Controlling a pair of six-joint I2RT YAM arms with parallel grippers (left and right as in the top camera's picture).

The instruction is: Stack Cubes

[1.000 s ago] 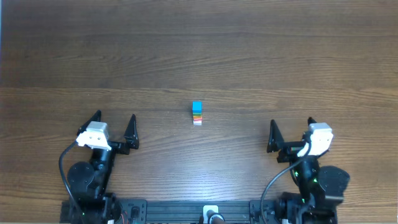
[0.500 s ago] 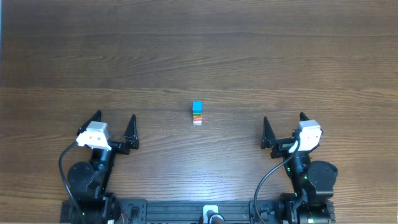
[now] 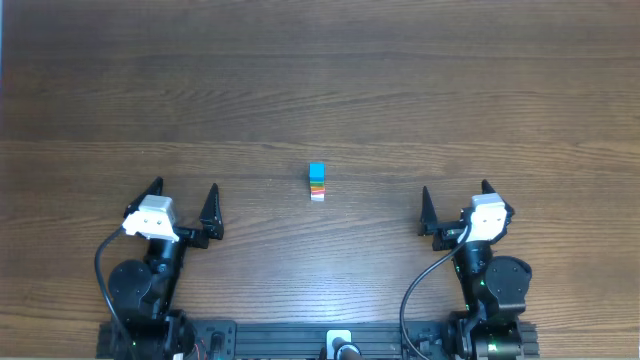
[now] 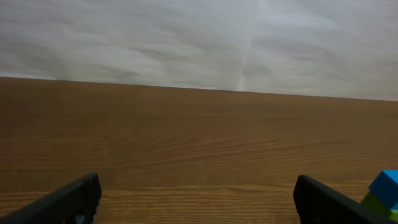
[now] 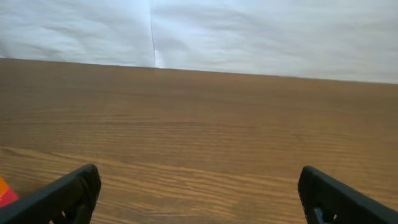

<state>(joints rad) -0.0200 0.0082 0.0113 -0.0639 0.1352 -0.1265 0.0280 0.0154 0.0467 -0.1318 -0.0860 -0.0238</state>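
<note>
Left gripper (image 3: 184, 186), right gripper (image 3: 455, 187): wide open, empty. Stack of coloured cubes (image 3: 317, 183), blue topmost, stood between; I judged stacking finished, nothing next.

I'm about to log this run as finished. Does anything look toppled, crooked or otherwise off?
Nothing stands out. The cube stack sits as one column on the table, blue cube on top, none fallen beside it. The left end effector and right end effector are open, empty and clear of it.

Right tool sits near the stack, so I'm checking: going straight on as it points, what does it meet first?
Seemingly nothing: the right tool faces bare table; the cube stack stands aside.
</note>
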